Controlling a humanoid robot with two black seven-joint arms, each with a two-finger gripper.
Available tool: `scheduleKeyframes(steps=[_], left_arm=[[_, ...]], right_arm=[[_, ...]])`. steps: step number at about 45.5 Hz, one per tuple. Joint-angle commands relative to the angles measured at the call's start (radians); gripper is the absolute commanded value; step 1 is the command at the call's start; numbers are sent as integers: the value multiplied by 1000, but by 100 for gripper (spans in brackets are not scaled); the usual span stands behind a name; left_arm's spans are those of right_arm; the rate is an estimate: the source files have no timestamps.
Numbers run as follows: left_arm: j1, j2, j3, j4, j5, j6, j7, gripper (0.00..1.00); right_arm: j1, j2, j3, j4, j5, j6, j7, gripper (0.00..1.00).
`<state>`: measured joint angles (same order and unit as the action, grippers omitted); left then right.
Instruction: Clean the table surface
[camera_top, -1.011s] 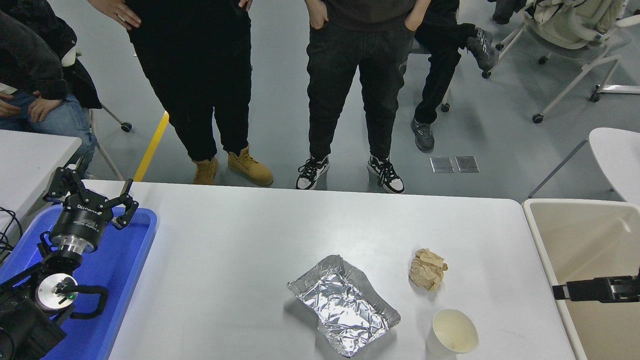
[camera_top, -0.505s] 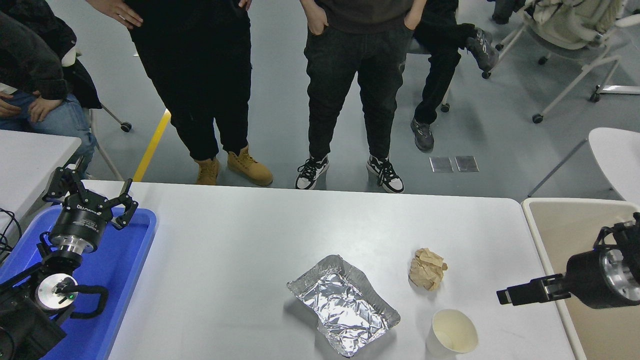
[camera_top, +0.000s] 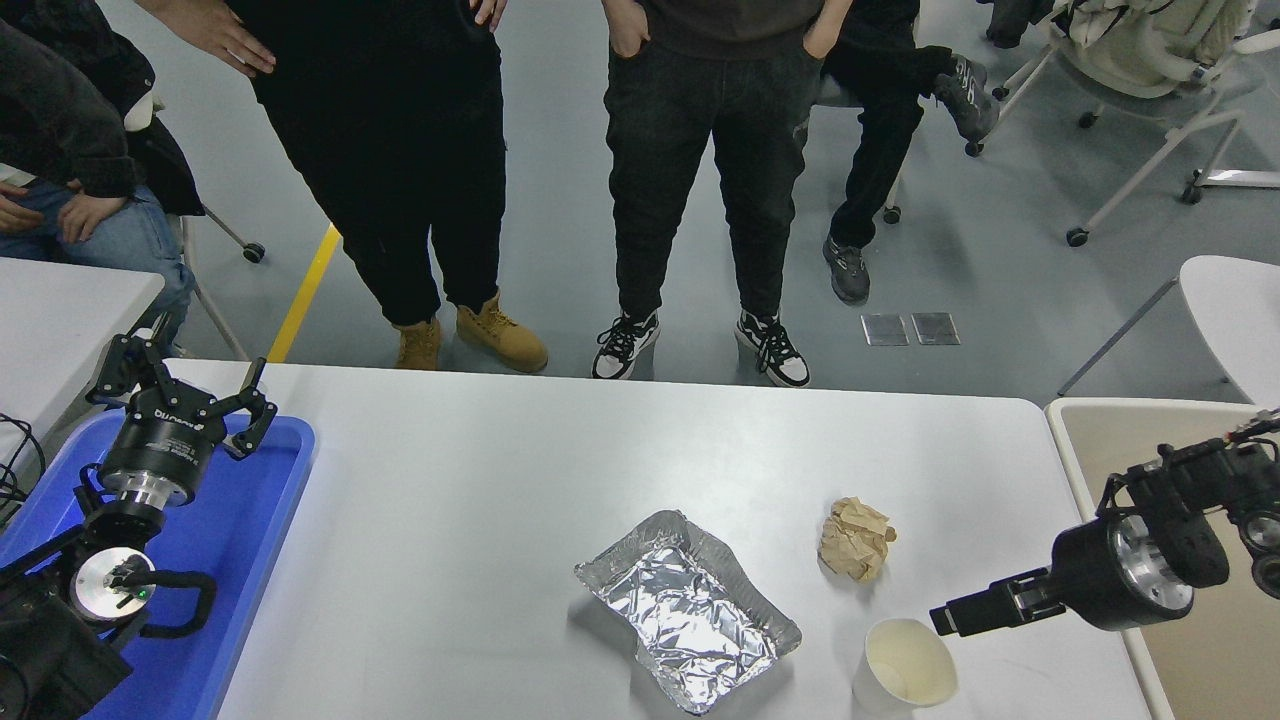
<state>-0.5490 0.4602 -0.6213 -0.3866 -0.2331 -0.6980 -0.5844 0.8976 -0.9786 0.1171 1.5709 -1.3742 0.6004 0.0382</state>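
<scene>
A robot's right hand (camera_top: 945, 618) reaches in over the right edge of the table surface (camera_top: 480, 520), its black fingertips now just above and beside the rim of a white paper cup (camera_top: 905, 665) near the front right corner. Half a second ago the same hand hung farther right, closer to the table's edge, and a second ago only its tip showed over the beige bin (camera_top: 1190, 480) that stands against the right edge; the arm has swung steadily inward toward the litter. Seen end-on, the right hand looks narrow, and whether it is clenched or released cannot be told; it grasps nothing. The cup stands upright and untouched. Just behind it lies a crumpled brown paper ball (camera_top: 856, 539), and to their left, near the front edge, a crinkled foil tray (camera_top: 688, 612); none of the three has shifted. The left hand (camera_top: 185, 395) remains parked, fingers spread, over a blue tray (camera_top: 250, 520) at the left edge. Several people stand beyond the far edge. The advance suggests the cup is the first item to be cleared, with all three pieces still to be removed.
</scene>
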Motion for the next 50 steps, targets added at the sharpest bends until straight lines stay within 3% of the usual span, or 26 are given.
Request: scheduleKeyframes(steps=[1, 11, 42, 50], left_arm=[[0, 0, 0, 0, 0, 0, 0, 100], [0, 0, 0, 0, 0, 0, 0, 100], [0, 0, 0, 0, 0, 0, 0, 100], [0, 0, 0, 0, 0, 0, 0, 100]], right_arm=[[-17, 57, -7, -61, -5, -4, -20, 94], [-58, 74, 7, -66, -5, -5, -70, 92], [-88, 126, -2, -71, -17, -5, -81, 94], [-95, 146, -5, -97, -49, -5, -83, 86]])
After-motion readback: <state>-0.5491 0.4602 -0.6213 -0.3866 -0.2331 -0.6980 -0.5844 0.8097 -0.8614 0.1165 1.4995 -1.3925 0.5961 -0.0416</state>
